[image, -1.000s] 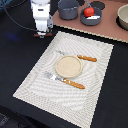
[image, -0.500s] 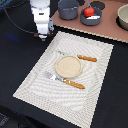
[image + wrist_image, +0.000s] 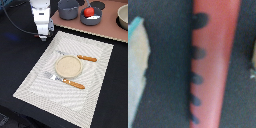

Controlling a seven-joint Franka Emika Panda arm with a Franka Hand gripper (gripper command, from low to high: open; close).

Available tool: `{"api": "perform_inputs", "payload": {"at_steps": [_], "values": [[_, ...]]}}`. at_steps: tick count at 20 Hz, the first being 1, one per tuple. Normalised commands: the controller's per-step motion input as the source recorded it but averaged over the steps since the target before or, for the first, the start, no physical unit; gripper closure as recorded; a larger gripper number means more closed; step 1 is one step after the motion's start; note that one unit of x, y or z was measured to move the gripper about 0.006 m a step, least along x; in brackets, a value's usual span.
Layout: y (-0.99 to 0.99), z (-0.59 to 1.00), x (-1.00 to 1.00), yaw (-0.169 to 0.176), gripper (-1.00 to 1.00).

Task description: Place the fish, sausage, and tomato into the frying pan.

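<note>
The sausage (image 3: 210, 60), a reddish rod with a row of dark spots, fills the middle of the wrist view at very close range. Beside it lies a pale flat piece with a teal edge, which is one of my gripper's fingers. In the exterior view my gripper (image 3: 43, 36) is low over the dark surface, just off the placemat's far corner on the exterior view's left. It hides part of the sausage there, and its fingers are not distinct. The tomato (image 3: 88, 11) sits inside the grey-blue frying pan (image 3: 92, 22) at the back.
A dark grey pot (image 3: 67, 9) stands next to the pan, and a beige bowl (image 3: 123, 17) is at the back on the exterior view's right. The striped placemat (image 3: 95, 95) holds a beige plate (image 3: 67, 66), a knife (image 3: 87, 58) and a fork (image 3: 67, 81).
</note>
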Motion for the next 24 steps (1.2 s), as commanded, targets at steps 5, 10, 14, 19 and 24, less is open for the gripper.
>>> {"api": "perform_inputs", "payload": {"at_steps": [5, 10, 14, 19, 24], "values": [[-0.12, -0.2, -0.36, 0.051, 1.0], [-0.06, 0.07, -0.83, 0.084, 1.0], [0.03, 0.89, -0.92, 0.056, 1.0], [0.13, 1.0, -0.35, 0.083, 1.0], [0.09, 1.0, 0.87, 0.014, 1.0]]}}
